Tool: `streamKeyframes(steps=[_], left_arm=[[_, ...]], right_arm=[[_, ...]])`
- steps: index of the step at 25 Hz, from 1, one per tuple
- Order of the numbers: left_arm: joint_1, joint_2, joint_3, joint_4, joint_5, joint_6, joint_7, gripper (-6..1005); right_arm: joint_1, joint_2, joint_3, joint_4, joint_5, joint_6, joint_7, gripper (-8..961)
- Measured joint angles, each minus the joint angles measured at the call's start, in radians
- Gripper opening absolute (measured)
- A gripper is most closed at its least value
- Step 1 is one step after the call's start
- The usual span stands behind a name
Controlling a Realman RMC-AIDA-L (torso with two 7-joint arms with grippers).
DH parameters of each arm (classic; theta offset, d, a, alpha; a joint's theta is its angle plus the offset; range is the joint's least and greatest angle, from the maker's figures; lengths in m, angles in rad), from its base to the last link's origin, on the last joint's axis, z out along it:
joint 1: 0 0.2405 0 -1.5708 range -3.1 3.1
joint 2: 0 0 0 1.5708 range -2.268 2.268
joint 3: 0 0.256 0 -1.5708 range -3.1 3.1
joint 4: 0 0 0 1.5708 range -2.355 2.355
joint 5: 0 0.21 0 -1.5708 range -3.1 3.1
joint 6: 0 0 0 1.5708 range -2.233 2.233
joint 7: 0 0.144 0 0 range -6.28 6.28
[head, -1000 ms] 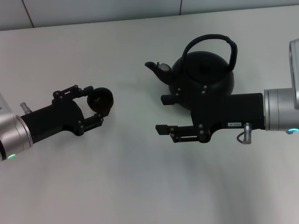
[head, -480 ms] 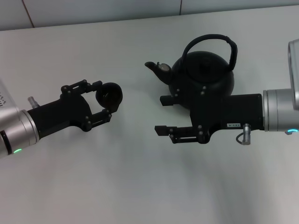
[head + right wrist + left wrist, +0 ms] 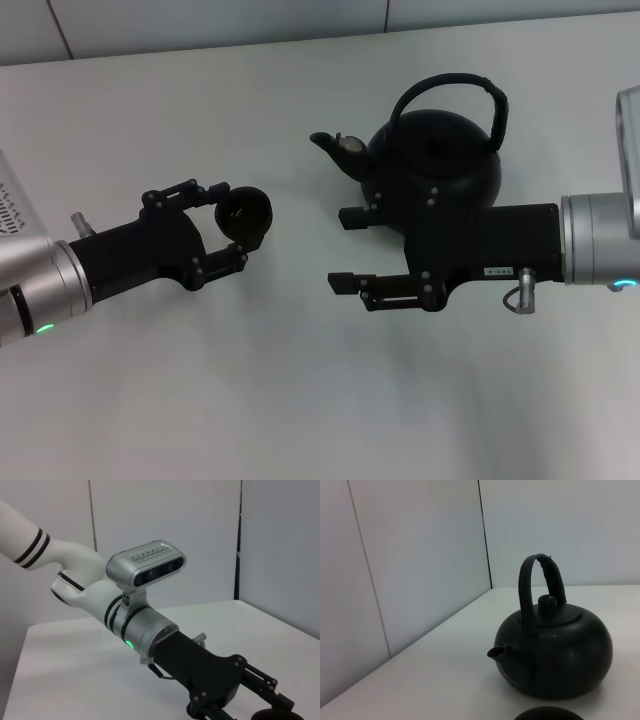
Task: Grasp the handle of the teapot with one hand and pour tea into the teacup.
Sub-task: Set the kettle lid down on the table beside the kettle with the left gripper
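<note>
On the left, the left arm reached in low from the left edge, its forearm angled toward the middle of the white table (image 3: 300,400). The left gripper (image 3: 236,224) had its two fingers clamped on the small dark teacup (image 3: 244,213), one on the far side of the rim and one on the near side. The cup sat well left of the teapot (image 3: 432,165), nearer the front than its spout (image 3: 330,143), bare table between them. Whether it rested on the table or hung just above, I could not tell.

The teapot stood upright toward the far right, spout pointing left, its arched handle (image 3: 455,88) rising free over the lid. The right arm came in level from the right edge, and the right gripper (image 3: 347,248) pointed left with its fingers spread wide apart, holding nothing. It lay just in front of the pot's body, and its black housing covered the pot's lower front, so the base was hidden.

From the left wrist, only a sliver of the cup's rim (image 3: 549,713) showed.
</note>
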Motion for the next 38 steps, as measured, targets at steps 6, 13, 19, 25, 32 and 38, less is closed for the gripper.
streamKeyframes(steps=[6,13,19,25,32,38], left_arm=[[-0.003,0.0,0.023,-0.005,0.0,-0.01,0.005,728],[-0.003,0.0,0.043,-0.009,0.001,-0.03,0.009,735],[-0.007,-0.001,0.063,-0.017,0.001,-0.052,0.011,741],[-0.008,-0.001,0.064,-0.018,0.0,-0.073,0.012,747],[-0.01,-0.002,0.064,-0.018,0.0,-0.078,0.012,753],[-0.014,-0.002,0.064,-0.02,0.0,-0.089,0.012,759]], right_arm=[[-0.004,0.0,-0.001,-0.012,0.0,-0.001,-0.001,651],[-0.004,-0.002,0.003,-0.012,0.0,-0.003,-0.001,650],[-0.004,-0.002,0.003,-0.012,0.0,-0.005,-0.001,649],[-0.002,-0.002,0.002,-0.012,0.0,-0.003,-0.001,648],[-0.002,-0.002,0.0,-0.012,-0.001,0.0,-0.001,647],[-0.002,-0.002,0.003,-0.012,-0.001,0.001,-0.001,646]])
